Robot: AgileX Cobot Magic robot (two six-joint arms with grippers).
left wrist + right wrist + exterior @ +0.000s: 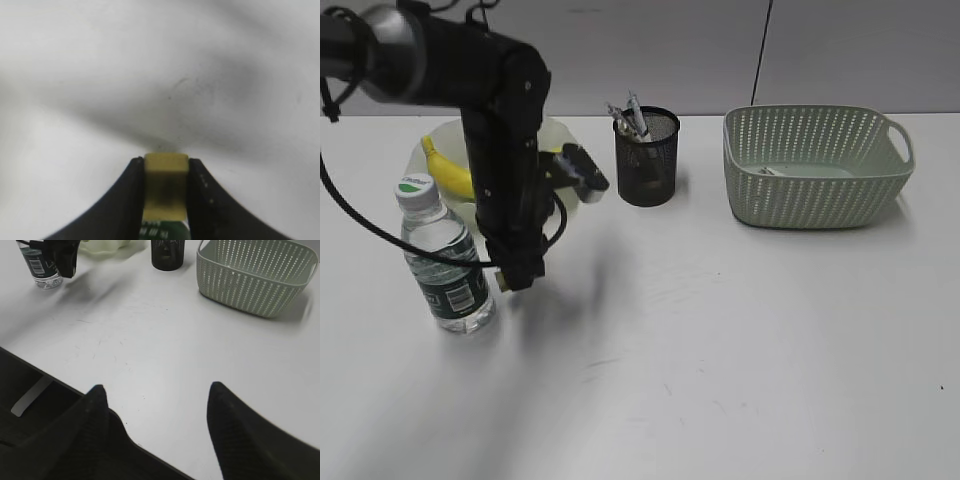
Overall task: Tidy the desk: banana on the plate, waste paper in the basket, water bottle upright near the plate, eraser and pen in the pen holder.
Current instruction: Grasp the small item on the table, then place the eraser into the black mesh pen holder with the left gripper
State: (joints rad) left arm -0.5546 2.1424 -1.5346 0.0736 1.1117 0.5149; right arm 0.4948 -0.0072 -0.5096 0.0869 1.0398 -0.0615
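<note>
My left gripper (166,162) is shut on a yellowish eraser (166,182) with a green sleeve, just above the white desk (720,340). In the exterior view it (515,278) points down beside the upright water bottle (445,255). The banana (448,172) lies on the pale green plate (558,132) behind the arm. The black mesh pen holder (647,160) holds pens. The green basket (815,165) has a pale scrap (770,171) inside. My right gripper (157,390) is open and empty over the desk's near edge.
The right wrist view also shows the bottle (40,265), the pen holder (167,252) and the basket (255,277) at the far side. The desk's dark front edge (30,385) runs below the right gripper.
</note>
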